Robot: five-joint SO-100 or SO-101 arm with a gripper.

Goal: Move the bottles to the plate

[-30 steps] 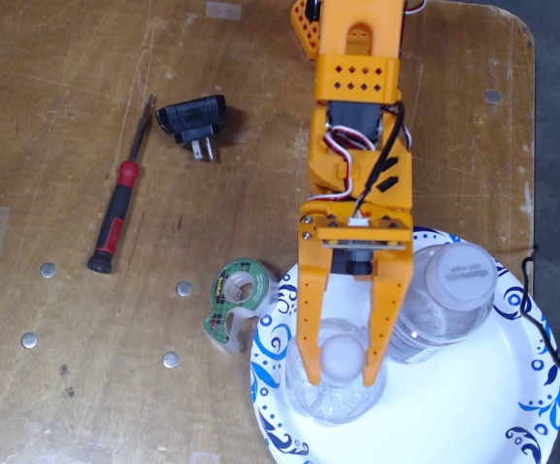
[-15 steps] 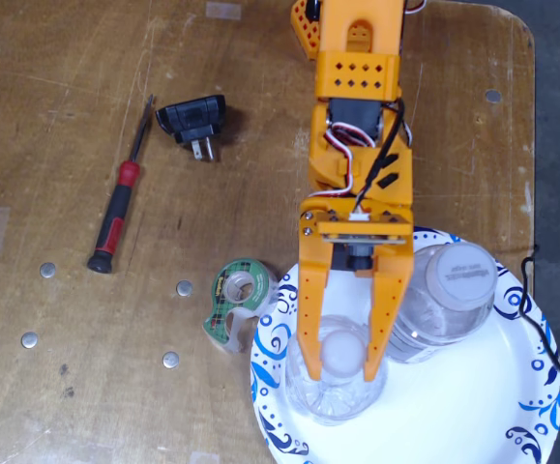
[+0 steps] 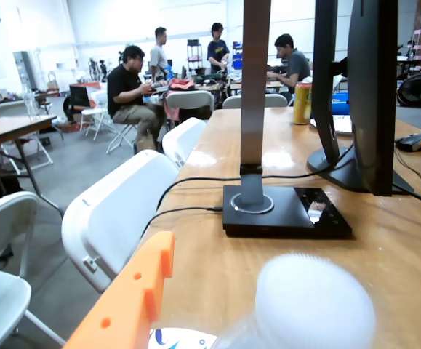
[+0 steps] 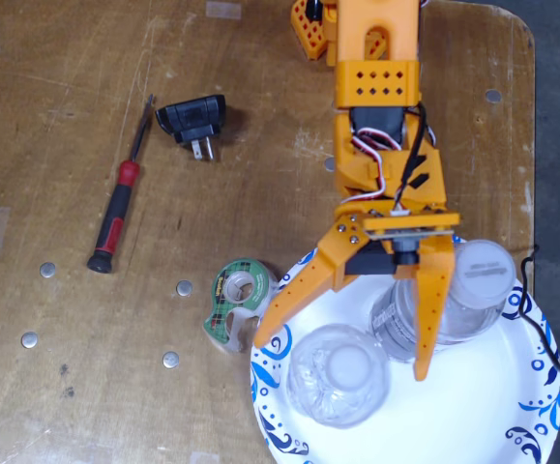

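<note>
In the fixed view the white paper plate (image 4: 483, 406) with a blue swirl rim lies at the lower right. Both clear bottles are on it. The crinkled bottle (image 4: 338, 375) stands upright with its small white cap up. The wide grey-white-capped bottle (image 4: 473, 285) is beside it to the right. My orange gripper (image 4: 347, 353) is open, its jaws spread wide above the plate, with the crinkled bottle near the gap. One finger (image 4: 427, 319) lies across the wide-capped bottle. The wrist view shows one orange finger (image 3: 130, 305), a blurred white bottle top (image 3: 315, 305) and a bit of plate rim (image 3: 181, 340).
A green tape dispenser (image 4: 236, 302) touches the plate's left rim. A red-and-black screwdriver (image 4: 115, 217) and a black plug adapter (image 4: 194, 121) lie farther left. The table edge (image 4: 533, 145) is close on the right. The wrist view shows a black monitor base (image 3: 286, 211), cables and white chairs (image 3: 115, 211).
</note>
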